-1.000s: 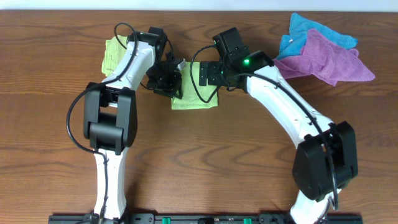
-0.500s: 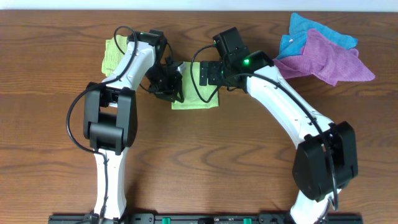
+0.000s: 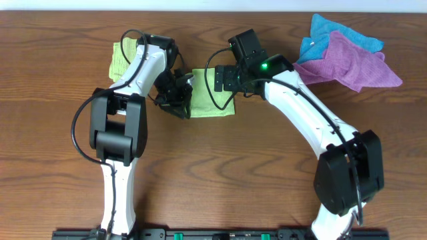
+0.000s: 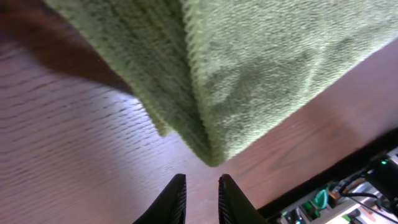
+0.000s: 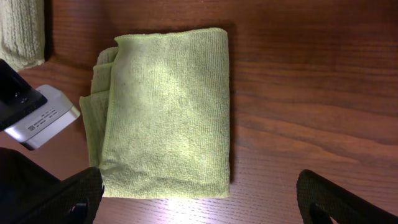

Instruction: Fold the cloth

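Observation:
The light yellow-green cloth (image 3: 212,95) lies folded into a small rectangle on the wooden table, between the two arms. In the right wrist view it (image 5: 168,112) shows layered edges on its left side. My left gripper (image 3: 179,97) is at the cloth's left edge. In the left wrist view its fingers (image 4: 202,193) are slightly apart with bare table between them, just short of a corner of the cloth (image 4: 249,74). My right gripper (image 3: 224,80) hovers over the cloth's far part, and its fingers (image 5: 199,205) are wide open and empty.
Another green cloth (image 3: 123,59), folded small, lies at the back left under the left arm and shows in the right wrist view (image 5: 22,31). A purple cloth (image 3: 353,63) and a blue cloth (image 3: 327,30) lie piled at the back right.
The cloth's left part lies flat on the folded cloth. My left gripper has moved to the cloth's left edge. The right arm has not moved.

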Tool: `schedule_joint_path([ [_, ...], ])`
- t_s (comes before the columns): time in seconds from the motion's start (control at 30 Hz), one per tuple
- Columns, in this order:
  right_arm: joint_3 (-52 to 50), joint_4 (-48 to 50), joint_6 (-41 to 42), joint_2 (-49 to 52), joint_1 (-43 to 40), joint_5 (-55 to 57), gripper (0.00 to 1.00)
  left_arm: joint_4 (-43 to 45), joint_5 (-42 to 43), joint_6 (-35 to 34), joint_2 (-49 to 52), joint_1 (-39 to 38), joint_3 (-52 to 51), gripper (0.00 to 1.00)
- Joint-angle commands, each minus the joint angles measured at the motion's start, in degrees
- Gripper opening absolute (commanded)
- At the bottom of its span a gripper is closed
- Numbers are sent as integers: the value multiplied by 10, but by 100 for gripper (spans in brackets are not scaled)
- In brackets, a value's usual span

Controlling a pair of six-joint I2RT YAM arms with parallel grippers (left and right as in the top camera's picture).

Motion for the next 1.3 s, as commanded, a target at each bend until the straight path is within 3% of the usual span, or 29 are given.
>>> schedule_joint_path([
  [0.0,8,-2,-9,-9,3,6,99,-4,-19,2,10,-3,-9,20],
  [0.13,8,-2,-9,-9,3,6,99,18,-19,2,10,-7,-23,19],
  [0.47,8,-2,-9,-9,3,6,99,14,-37,15,3,-8,-23,45],
  [0.73,8,-2,-9,-9,3,6,99,3,20,33,-28,-8,-23,50],
  [0.77,8,-2,-9,-9,3,6,99,7,25,35,-35,-8,-23,52],
  [0.83,8,-2,-9,-9,3,6,99,30,31,36,-42,-8,-23,65],
  [1.27,8,-2,-9,-9,3,9,99,108,64,36,-42,-8,-23,70],
])
